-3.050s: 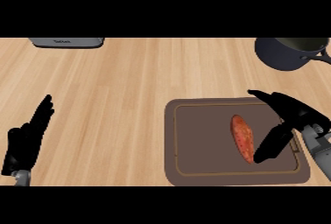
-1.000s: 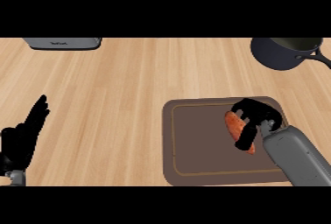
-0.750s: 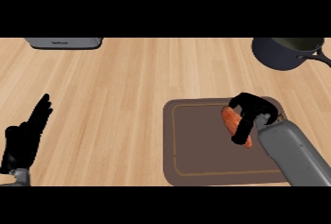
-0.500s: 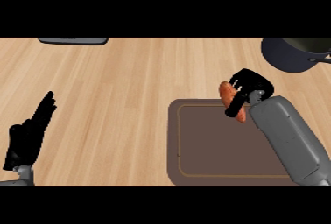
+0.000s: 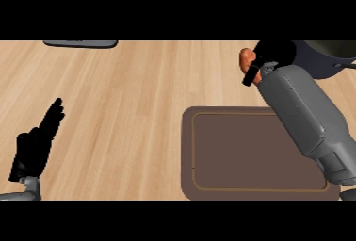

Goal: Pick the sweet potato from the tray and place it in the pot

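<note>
We see orange oblong sweet potato (image 5: 246,60) off brown rectangular tray (image 5: 259,190), held above wooden counter (image 5: 139,84), just left of dark round pot (image 5: 325,59). Right hand (image 5: 272,52) curled round it, hiding most; only left side shows. Left hand (image 5: 38,141) rests at lower left, fingers straight, pressed together. We judge potato stiff, dense, fairly light, skin not slippery, not fragile; grip across middle suits. Long axis looks near vertical in view, but ends mostly hidden, so exact pointing uncertain.

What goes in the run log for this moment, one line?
phase: carry | right hand: shut on sweet potato, beside pot | tray: vacated | left hand: open, resting at left
</note>
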{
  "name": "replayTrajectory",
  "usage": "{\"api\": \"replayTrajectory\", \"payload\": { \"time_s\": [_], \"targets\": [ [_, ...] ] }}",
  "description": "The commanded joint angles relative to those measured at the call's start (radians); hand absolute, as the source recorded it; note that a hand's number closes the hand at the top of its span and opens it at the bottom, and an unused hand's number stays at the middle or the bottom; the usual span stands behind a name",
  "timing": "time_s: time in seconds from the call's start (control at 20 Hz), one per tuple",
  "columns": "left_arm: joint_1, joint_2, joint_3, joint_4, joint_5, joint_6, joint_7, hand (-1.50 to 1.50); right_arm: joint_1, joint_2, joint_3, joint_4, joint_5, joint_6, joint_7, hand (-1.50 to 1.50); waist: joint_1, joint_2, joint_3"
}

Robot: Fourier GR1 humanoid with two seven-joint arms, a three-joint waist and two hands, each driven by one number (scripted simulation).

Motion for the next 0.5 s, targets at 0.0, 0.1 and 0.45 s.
{"api": "replayTrajectory", "payload": {
  "time_s": [0.0,0.1,0.45],
  "targets": [
    [0.001,0.014,0.015,-0.005,0.021,-0.024,0.010,0.00,-0.128,-0.021,0.044,0.045,0.157,-0.122,0.101,1.50,-0.001,-0.004,-0.001],
    [-0.017,0.020,0.029,0.011,0.013,-0.011,0.010,0.00,-0.183,-0.064,0.049,0.059,0.207,-0.129,0.110,1.50,-0.015,-0.005,-0.001],
    [-0.001,-0.016,-0.001,-0.016,-0.037,0.030,0.020,0.00,-0.210,-0.053,-0.042,0.071,0.242,-0.323,0.106,1.50,-0.038,-0.011,0.001]
  ]
}}
